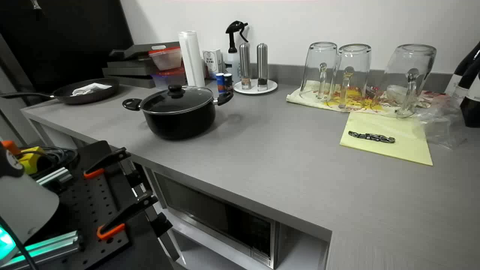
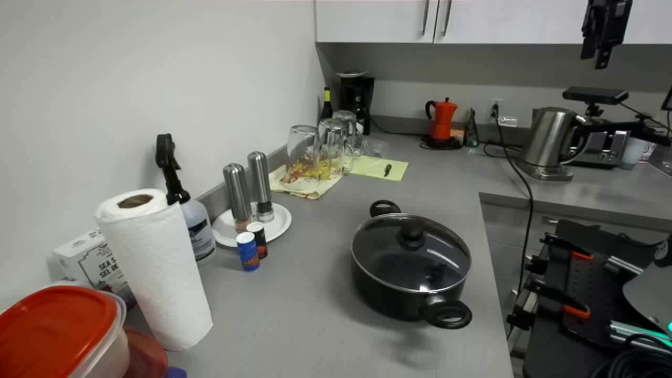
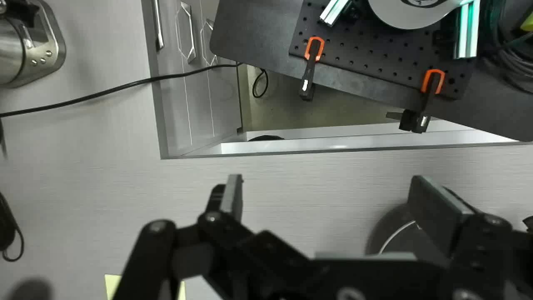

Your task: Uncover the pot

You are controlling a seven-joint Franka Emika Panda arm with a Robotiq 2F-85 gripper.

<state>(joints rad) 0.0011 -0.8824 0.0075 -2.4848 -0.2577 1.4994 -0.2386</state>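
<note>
- On the surface (image 1: 292,161) sits our black pot (image 1: 182,123), glass lid (image 2: 408,257) on.
- Our claw (image 3: 327,193) is spread wide.
- We should pinch the lid's knob (image 2: 411,232); glass may slip or break.

Along the wall edge of the counter (image 1: 285,168) stand a paper towel roll (image 2: 157,273), a spray bottle (image 2: 198,231), and two steel grinders (image 2: 239,194) on a white plate (image 2: 279,221), with two small shakers (image 2: 248,254) just beside it. Further along the same edge, three glass mugs (image 1: 348,77) rest mouth-down on a patterned cloth (image 1: 299,98); a yellow sheet (image 1: 382,125) lies before them, bearing a small dark object (image 1: 371,137). A frying pan (image 1: 86,99) sits by the end edge. A coffee machine (image 2: 355,90) stands near the back corner.
</note>
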